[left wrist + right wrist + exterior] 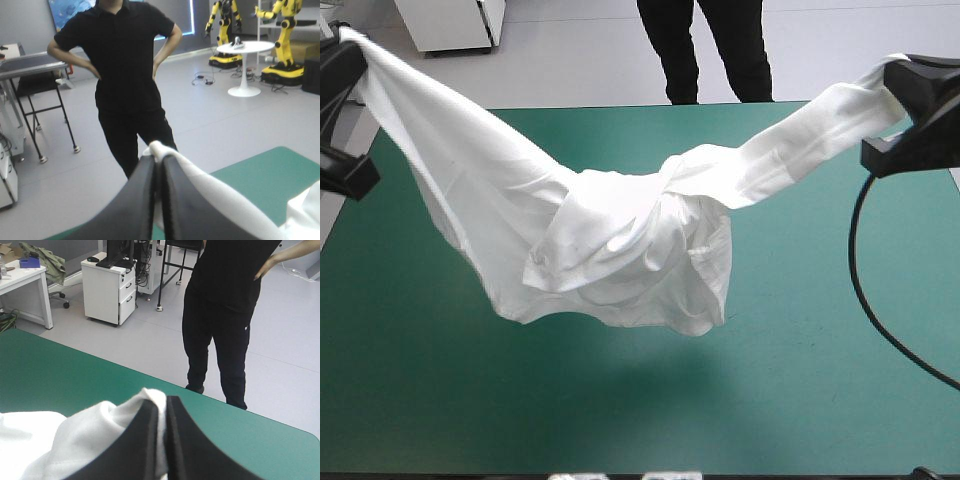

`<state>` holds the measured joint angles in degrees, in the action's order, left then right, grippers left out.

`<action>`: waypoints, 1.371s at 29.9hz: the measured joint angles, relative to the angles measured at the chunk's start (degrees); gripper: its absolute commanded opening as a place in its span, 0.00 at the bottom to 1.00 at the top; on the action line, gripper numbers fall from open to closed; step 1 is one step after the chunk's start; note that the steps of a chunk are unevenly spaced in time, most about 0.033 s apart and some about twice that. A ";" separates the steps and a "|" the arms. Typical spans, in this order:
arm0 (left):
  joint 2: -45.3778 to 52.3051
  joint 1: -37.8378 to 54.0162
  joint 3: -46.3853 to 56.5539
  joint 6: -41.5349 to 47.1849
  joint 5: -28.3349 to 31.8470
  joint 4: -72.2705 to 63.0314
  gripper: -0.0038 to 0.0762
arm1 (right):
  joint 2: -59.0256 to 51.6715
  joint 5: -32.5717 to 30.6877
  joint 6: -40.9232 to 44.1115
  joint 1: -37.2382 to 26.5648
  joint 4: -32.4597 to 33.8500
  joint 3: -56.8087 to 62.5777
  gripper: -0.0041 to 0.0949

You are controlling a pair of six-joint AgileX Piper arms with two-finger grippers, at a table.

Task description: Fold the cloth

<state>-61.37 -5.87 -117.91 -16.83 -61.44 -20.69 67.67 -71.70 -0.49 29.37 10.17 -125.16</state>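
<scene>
Our left jaws and right jaws are both clenched on the T-shirt, and we see it hanging stretched between them, bunched middle sagging over the teal-green table.

The T-shirt hangs above the table, strung between the left jaws and the right jaws.

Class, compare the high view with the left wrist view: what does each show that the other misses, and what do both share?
High view only: the right gripper shut on one end, and the T-shirt sagging bunched between the grippers. Left wrist view only: the yellow robots and the white table in the room behind. Shared: the T-shirt, the teal-green cover.
</scene>
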 measured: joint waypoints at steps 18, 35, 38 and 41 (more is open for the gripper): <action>-3.10 -5.57 37.75 4.46 1.71 10.50 0.04 | -6.35 12.30 16.66 0.00 10.34 46.35 0.02; -26.97 -5.57 39.60 8.34 15.74 19.13 0.04 | 24.51 26.82 16.93 -10.18 0.44 44.04 0.03; -30.16 -5.57 39.60 11.66 19.00 22.59 0.04 | 27.96 27.62 15.94 -11.52 -0.55 42.00 0.07; -32.69 -5.57 39.60 14.28 21.93 25.74 0.07 | 30.53 27.86 15.75 -12.35 -0.97 40.18 0.24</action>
<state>-94.06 -11.44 -78.31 -2.55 -39.51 5.05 98.20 -43.84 15.26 17.03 9.21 -84.98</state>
